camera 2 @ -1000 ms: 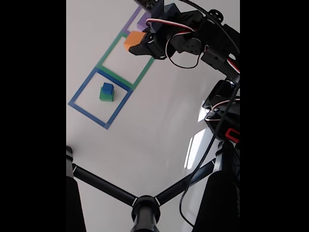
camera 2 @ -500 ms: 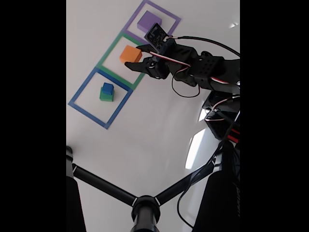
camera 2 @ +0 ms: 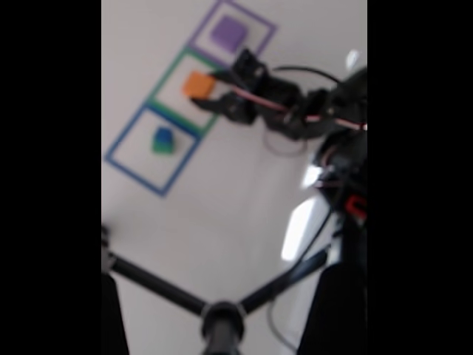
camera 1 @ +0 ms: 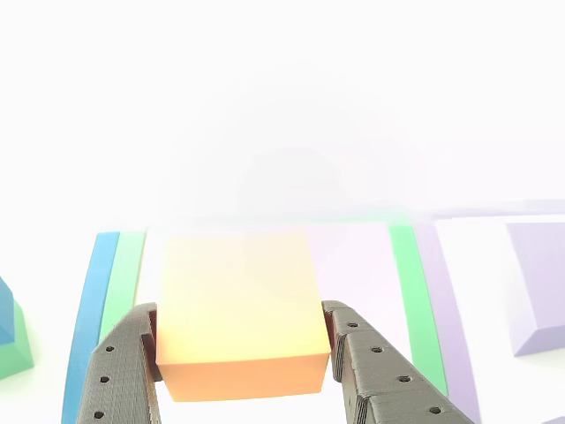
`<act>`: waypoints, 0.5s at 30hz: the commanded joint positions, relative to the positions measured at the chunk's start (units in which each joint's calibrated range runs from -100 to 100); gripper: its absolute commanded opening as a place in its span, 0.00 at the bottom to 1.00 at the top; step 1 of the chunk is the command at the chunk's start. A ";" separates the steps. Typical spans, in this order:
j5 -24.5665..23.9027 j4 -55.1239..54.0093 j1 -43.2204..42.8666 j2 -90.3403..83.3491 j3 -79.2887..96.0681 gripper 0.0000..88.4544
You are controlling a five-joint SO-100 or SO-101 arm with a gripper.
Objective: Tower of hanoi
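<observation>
Since the earlier fixed frames, the gripper has stayed at the orange block.

Other view: gripper [camera 1: 243, 349] entering from the bottom edge, jaws standing either side of the orange block [camera 1: 237, 309] and lying against its left and right faces; whether they are pressing or only touching cannot be told. Block sitting at lower centre, between the green tape [camera 1: 417, 300] strips. Blue tape [camera 1: 88, 309] running beside the left green strip. Purple block [camera 1: 540, 296] showing at the right edge. Green block [camera 1: 16, 349] with a blue block [camera 1: 5, 314] on top, peeking in at the lower left. Upper half of the frame washing out to white.

Fixed view, blurred: gripper [camera 2: 211, 87] at the orange block [camera 2: 196, 83] inside the green square, upper centre. Purple block [camera 2: 228, 31] lying in the purple square [camera 2: 255, 21] at the top. Blue-on-green stack [camera 2: 162, 140] standing in the blue square [camera 2: 126, 166], left of centre.

Risk, judged: the jaws are holding only the block's near end, so it may be pivoting or slipping on lifting; the glare is hiding the far edge, making depth hard to judge.
</observation>
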 commanded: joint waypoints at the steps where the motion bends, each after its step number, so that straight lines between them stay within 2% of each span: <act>1: 0.59 -7.92 0.52 5.48 -0.29 0.10; 6: 0.59 -14.24 1.19 11.53 -0.92 0.10; 15: 0.59 -15.94 3.21 17.99 -5.11 0.10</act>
